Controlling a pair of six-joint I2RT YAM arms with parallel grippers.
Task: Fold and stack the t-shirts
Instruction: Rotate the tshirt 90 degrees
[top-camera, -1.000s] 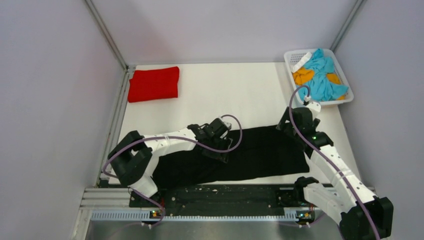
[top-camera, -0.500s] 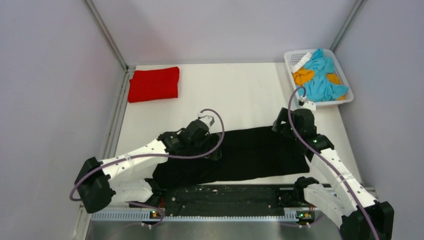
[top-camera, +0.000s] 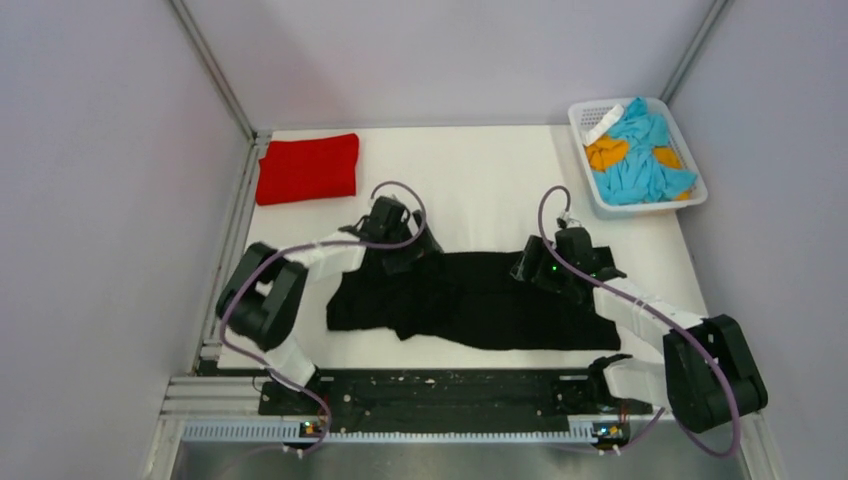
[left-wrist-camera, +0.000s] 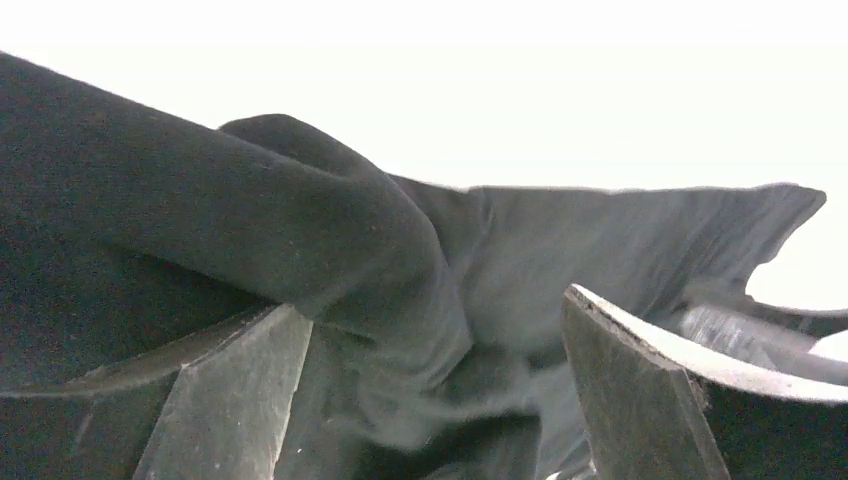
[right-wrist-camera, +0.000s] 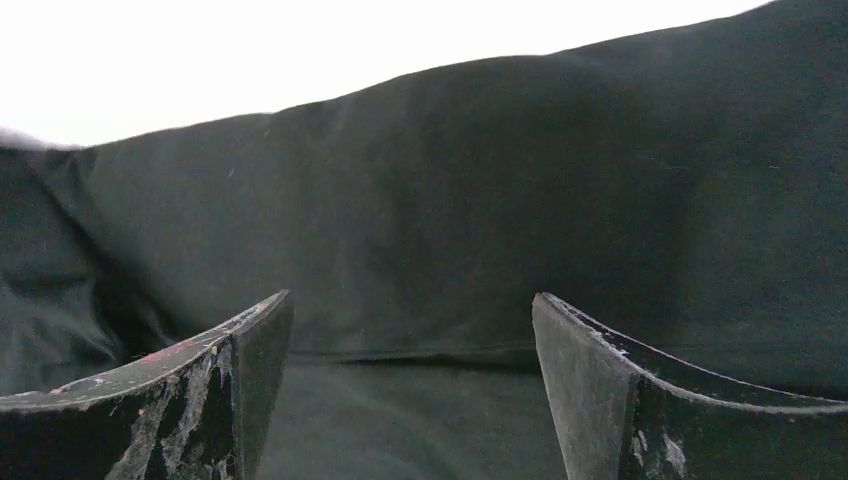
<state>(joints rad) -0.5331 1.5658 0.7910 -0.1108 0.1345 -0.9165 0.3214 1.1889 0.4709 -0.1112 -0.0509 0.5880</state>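
The black t-shirt (top-camera: 480, 300) lies rumpled across the near middle of the table. My left gripper (top-camera: 408, 262) sits at its far left edge. In the left wrist view it (left-wrist-camera: 430, 320) is open, with a bunched fold of the black shirt (left-wrist-camera: 400, 270) between its wide-apart fingers. My right gripper (top-camera: 522, 272) sits on the shirt's far edge, right of centre. In the right wrist view it (right-wrist-camera: 410, 300) is open just above flat black cloth (right-wrist-camera: 450, 180) with a fold line across it. The red t-shirt (top-camera: 307, 168) lies folded at the far left corner.
A white lattice basket (top-camera: 690, 195) with blue and orange cloths stands at the far right corner. Grey walls enclose the table on three sides. A black rail (top-camera: 440, 390) runs along the near edge between the arm bases.
My left gripper has moved left and farther away to the shirt's far left edge. My right gripper has moved left along the far edge. The shirt's left part has bunched up.
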